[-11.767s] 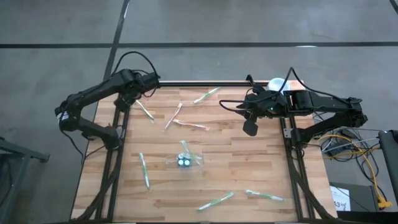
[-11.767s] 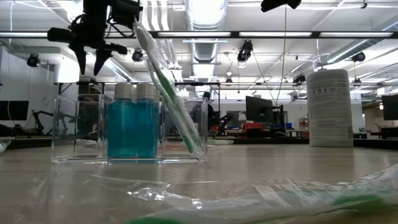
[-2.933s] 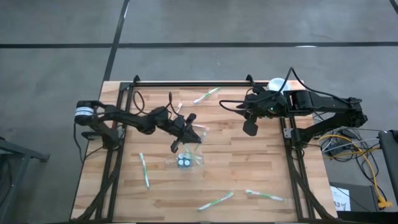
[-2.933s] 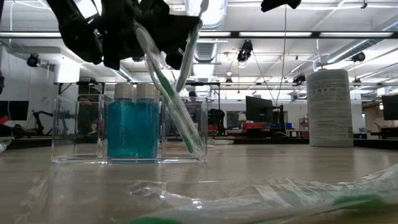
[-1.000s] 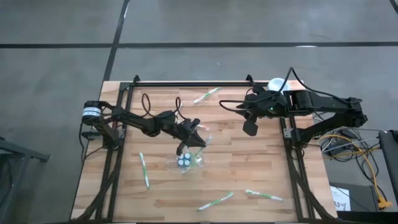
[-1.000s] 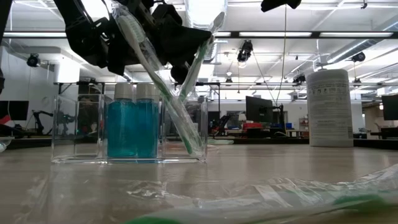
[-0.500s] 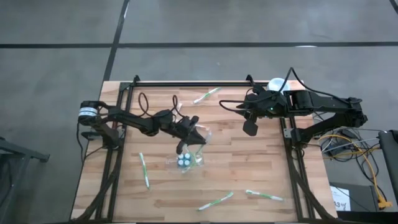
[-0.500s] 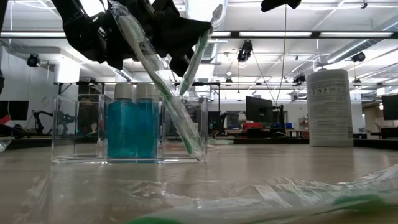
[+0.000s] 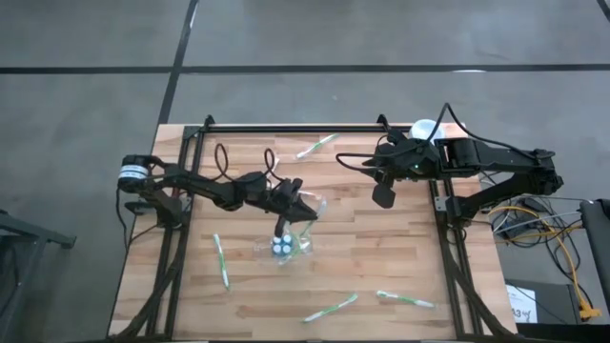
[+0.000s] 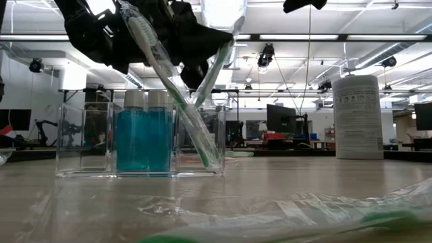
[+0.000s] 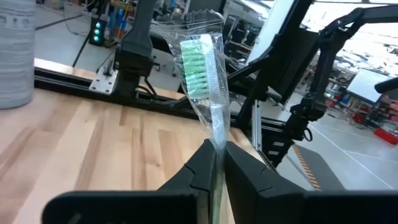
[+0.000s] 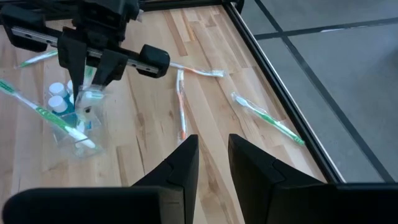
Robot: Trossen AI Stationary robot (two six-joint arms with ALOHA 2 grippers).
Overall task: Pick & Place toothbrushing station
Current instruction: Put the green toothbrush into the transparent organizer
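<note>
A clear organizer (image 10: 138, 138) holding four blue bottles (image 10: 142, 131) stands at mid-table (image 9: 281, 246). One wrapped toothbrush (image 10: 172, 88) leans in its right compartment. My left gripper (image 9: 291, 203) hovers just above it, shut on a second wrapped, green-bristled toothbrush (image 11: 200, 59) that slants down to that compartment's rim (image 10: 196, 101). My right gripper (image 9: 383, 196) hangs high near the table's right side, open, with nothing between its fingers (image 12: 214, 162). My left gripper pinches the wrapped toothbrush at its neck (image 11: 216, 134), just below the head, between its two fingers. The fingers come about level from the table's left. The brush is slanted, with its head (image 10: 234, 23) up above the fingers and its handle pointing down at the organizer.
Loose wrapped toothbrushes lie around the wooden table: at the near left (image 9: 221, 259), near middle (image 9: 331, 308), near right (image 9: 407, 299) and far middle (image 9: 316, 146). A white canister (image 9: 422, 129) stands at the far right. A crumpled wrapper (image 10: 283, 216) lies close to the low camera.
My left gripper has moved across from the table's left side to over the organizer, now shut on the toothbrush, which slants down toward the right compartment.
</note>
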